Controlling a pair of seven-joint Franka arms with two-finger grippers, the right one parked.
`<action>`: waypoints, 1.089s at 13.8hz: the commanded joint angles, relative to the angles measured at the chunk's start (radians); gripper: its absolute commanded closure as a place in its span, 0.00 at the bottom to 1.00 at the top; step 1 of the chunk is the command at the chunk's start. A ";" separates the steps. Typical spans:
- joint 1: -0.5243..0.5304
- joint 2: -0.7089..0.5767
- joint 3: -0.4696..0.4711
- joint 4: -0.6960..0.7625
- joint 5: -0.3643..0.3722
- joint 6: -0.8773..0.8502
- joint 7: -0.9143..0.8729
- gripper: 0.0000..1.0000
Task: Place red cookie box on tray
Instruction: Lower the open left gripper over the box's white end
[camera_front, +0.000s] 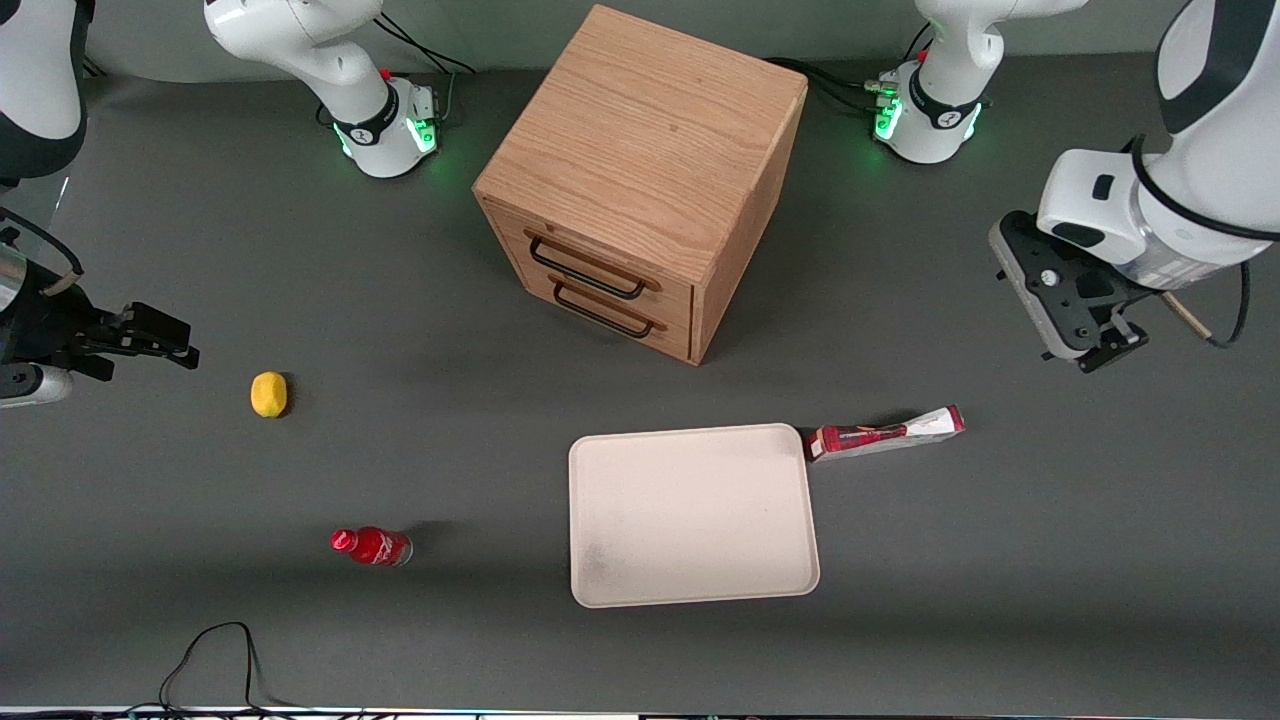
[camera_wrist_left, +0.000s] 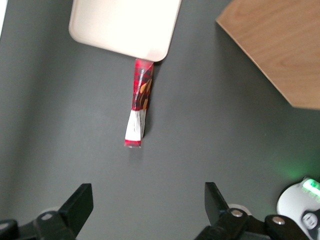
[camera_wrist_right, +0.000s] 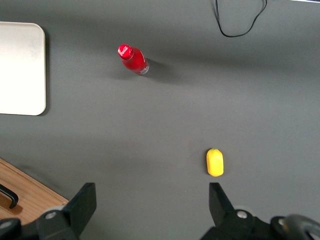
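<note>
We see the red cookie box (camera_front: 887, 433) lying flat on the grey surface (camera_front: 1000, 560), one end just beside a corner of the tray (camera_front: 590, 590), seemingly touching its rim. From the tray's centre the box sits at about 2 o'clock in the front view. The gripper (camera_wrist_left: 148, 209) hangs above the bare surface, well apart from the box, its 2 fingers (camera_wrist_left: 80, 202) spread wide and holding nothing.
</note>
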 joint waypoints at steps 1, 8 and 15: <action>0.007 0.081 0.001 0.067 -0.027 -0.024 0.098 0.01; 0.027 0.230 0.000 0.061 -0.024 0.102 0.179 0.03; -0.005 0.342 0.000 -0.040 -0.007 0.312 0.040 0.02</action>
